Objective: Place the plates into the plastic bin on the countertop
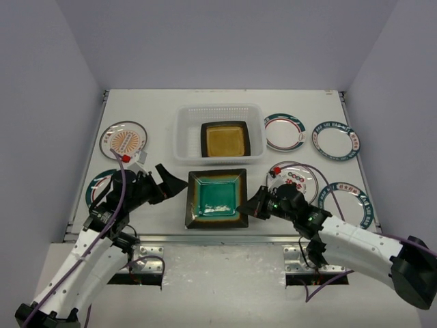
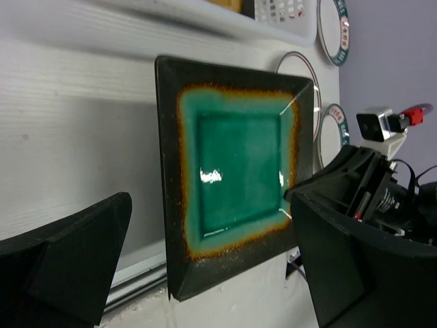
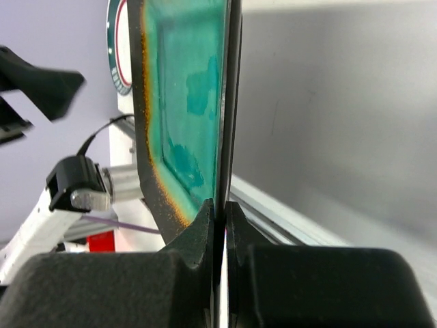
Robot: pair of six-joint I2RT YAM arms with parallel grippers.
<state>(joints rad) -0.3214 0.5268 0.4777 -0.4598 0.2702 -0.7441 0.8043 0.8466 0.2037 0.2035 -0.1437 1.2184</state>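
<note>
The teal square plate is held up above the front middle of the countertop, just in front of the plastic bin. The amber square plate lies inside the bin. My right gripper is shut on the teal plate's right rim; in the right wrist view the fingers pinch the dark rim of the plate. My left gripper is open and empty at the plate's left edge, and the plate shows between its jaws. I cannot tell whether it touches.
Round white plates lie around: an orange-patterned one at the left, one partly under my left arm, and several on the right. The metal front edge runs just before the teal plate.
</note>
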